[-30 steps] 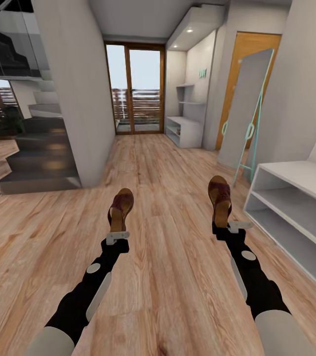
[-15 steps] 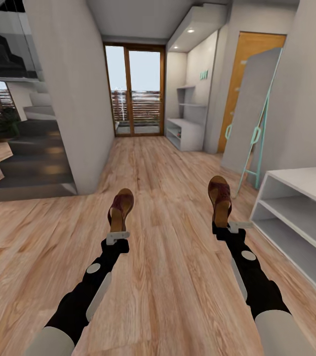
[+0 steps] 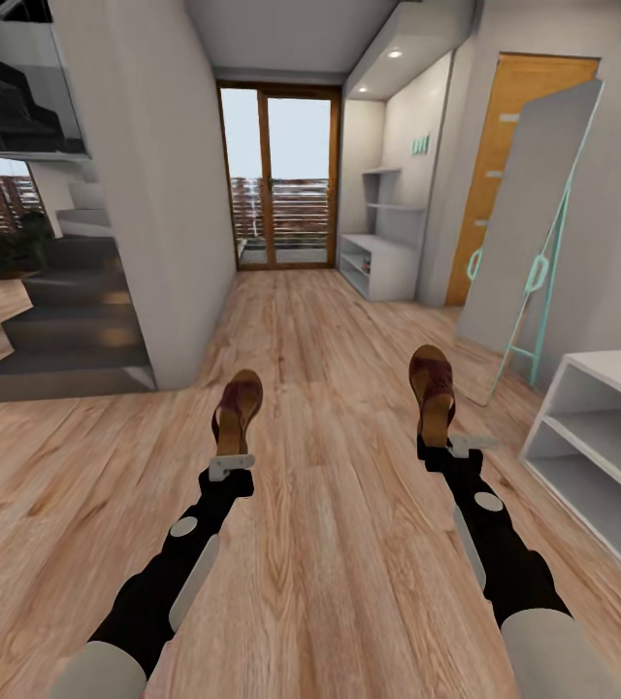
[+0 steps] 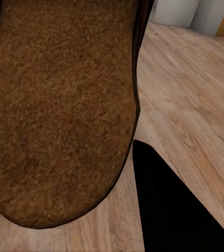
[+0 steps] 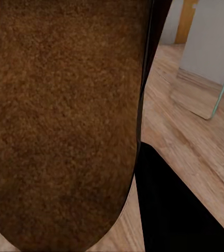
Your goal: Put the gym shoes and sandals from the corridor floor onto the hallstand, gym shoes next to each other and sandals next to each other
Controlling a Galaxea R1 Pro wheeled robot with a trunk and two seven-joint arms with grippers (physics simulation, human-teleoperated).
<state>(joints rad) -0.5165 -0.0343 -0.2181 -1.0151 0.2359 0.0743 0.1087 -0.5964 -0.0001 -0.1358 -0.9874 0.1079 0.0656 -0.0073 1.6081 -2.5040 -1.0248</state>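
Note:
Each gripper carries one dark brown sandal with a tan insole above the wood-plank corridor floor [image 3: 330,544]. My left gripper [image 3: 231,467] is shut on the heel of the left sandal [image 3: 240,405]. My right gripper [image 3: 454,445] is shut on the heel of the right sandal [image 3: 432,384]. The tan insole of each sandal shows close up in the wrist views [image 4: 59,105] [image 5: 64,115], with a dark finger [image 4: 174,210] [image 5: 180,205] beside it. The pale grey hallstand [image 3: 384,264], with stepped shelves and mint letters above, stands far down the corridor on the right. The gym shoes are small in view on its low shelf.
A plain low white shelf unit [image 3: 602,437] stands close on the right. Beyond it a tall mirror on a mint frame [image 3: 534,233] leans on the wall by an orange door [image 3: 505,146]. A wall corner [image 3: 155,194] and dark stairs [image 3: 68,330] are on the left. Glass doors [image 3: 279,180] end the corridor.
The whole picture has shifted: the white shelf unit, mirror and hallstand slid rightward as the camera moved. Both grippers keep the same hold on the sandals.

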